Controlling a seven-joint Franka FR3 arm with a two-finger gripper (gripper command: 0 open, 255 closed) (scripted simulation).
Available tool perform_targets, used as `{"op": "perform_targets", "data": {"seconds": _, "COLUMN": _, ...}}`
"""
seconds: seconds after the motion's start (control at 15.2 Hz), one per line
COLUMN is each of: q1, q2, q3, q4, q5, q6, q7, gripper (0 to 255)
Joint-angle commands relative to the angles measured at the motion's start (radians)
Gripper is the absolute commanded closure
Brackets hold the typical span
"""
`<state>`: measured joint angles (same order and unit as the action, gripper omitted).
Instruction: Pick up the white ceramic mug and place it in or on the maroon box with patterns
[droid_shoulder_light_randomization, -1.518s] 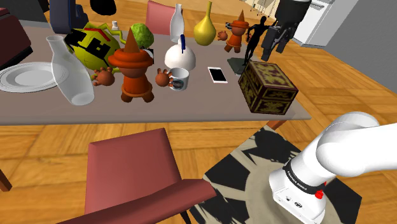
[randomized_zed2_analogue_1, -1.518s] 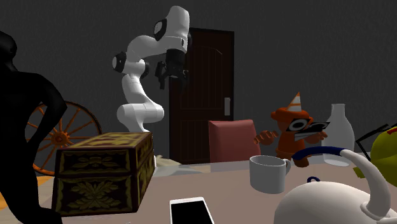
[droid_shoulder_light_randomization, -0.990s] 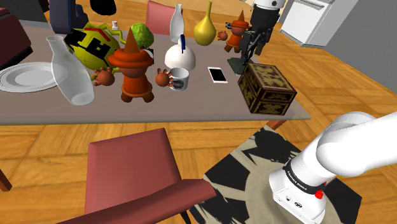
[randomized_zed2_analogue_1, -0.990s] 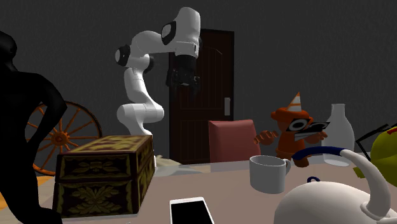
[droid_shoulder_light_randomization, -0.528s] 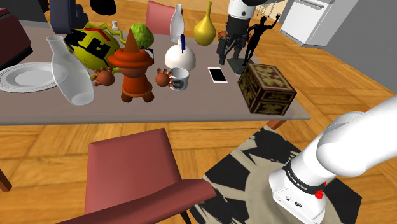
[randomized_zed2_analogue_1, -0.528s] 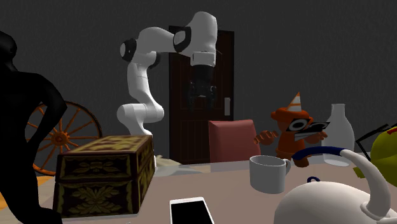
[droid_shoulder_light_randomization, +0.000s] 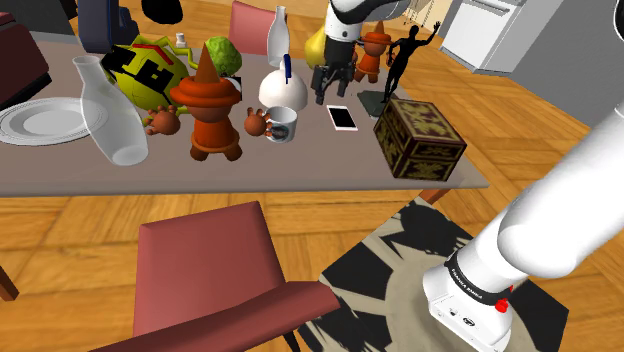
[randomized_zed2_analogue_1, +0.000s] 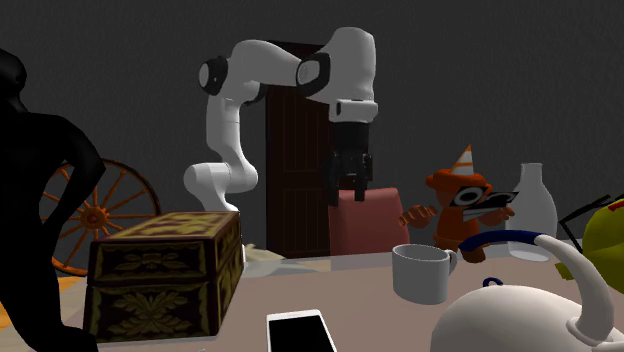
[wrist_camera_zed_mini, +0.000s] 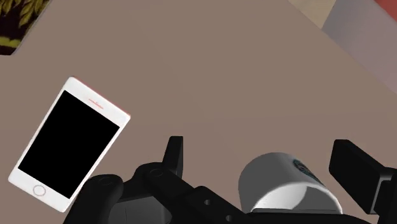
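When looking along the fingers (wrist_camera_zed_mini: 174, 156), find the white mug (wrist_camera_zed_mini: 289, 184) below the gripper (wrist_camera_zed_mini: 261, 149), inside the gap between the two fingers and nearer to one than to the other. Stands upright on the brown table (droid_shoulder_light_randomization: 300, 165), mouth up, so has its long axis vertical, about in line with the fingers. Touches neither finger.

Shows the fingers wide apart, gripping nothing. From the second exterior view, places the gripper (randomized_zed2_analogue_1: 352, 185) high over the table and the mug (randomized_zed2_analogue_1: 422, 272) well lower and a little aside, with the handle turned away from the gripper, toward an orange figure (randomized_zed2_analogue_1: 460, 205). Gives the same relation from the shoulder view: gripper (droid_shoulder_light_randomization: 328, 95) up, mug (droid_shoulder_light_randomization: 281, 125) beneath and somewhat off.

Probably needs a small sideways shift to centre the mug, then a straight descent.

On the gripper's other side, well apart from the mug, find a white phone (wrist_camera_zed_mini: 67, 143) flat on the table. Beyond the phone, further from the gripper, find the dark patterned box (droid_shoulder_light_randomization: 420, 138).
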<state>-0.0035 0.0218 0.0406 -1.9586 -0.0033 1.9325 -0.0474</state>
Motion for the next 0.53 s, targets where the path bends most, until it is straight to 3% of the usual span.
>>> {"op": "perform_targets", "data": {"seconds": 0.0, "q1": 0.003, "q2": 0.093, "q3": 0.003, "q4": 0.071, "q5": 0.008, "q6": 0.019, "q7": -0.003, "gripper": 0}}
{"op": "perform_targets", "data": {"seconds": 0.46, "q1": 0.009, "q2": 0.379, "q3": 0.013, "q4": 0.352, "q5": 0.032, "q6": 0.013, "q7": -0.019, "gripper": 0}}
